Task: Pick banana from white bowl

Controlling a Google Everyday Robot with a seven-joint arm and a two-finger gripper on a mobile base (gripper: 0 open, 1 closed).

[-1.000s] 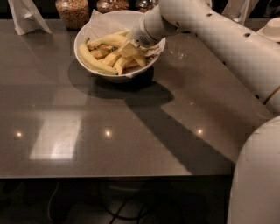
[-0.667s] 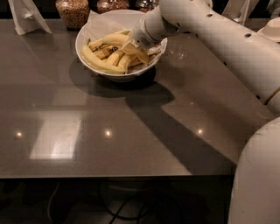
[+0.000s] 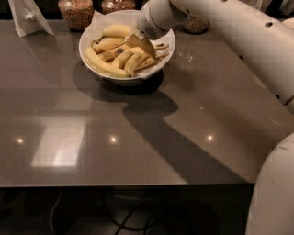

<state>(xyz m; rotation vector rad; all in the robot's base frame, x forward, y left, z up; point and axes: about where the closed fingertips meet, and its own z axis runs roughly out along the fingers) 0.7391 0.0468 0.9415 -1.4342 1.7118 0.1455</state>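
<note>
The white bowl (image 3: 90, 57) stands at the back of the dark table, lined with white paper and holding several yellow bananas (image 3: 106, 67). My gripper (image 3: 140, 44) reaches in from the upper right and sits low over the right half of the bowl, in among the bananas. Its tip touches or nearly touches the bananas in the middle. The white arm (image 3: 229, 27) runs from the gripper off to the right edge of the view.
Glass jars of grain stand behind the bowl (image 3: 76, 11) and another to its right (image 3: 196, 25). A white paper item (image 3: 27, 17) stands at the back left. The table's front edge (image 3: 138, 184) runs across the lower view, with cables below it.
My gripper has shifted slightly up and to the left inside the bowl. The bowl looks unmoved, but the bananas have shifted.
</note>
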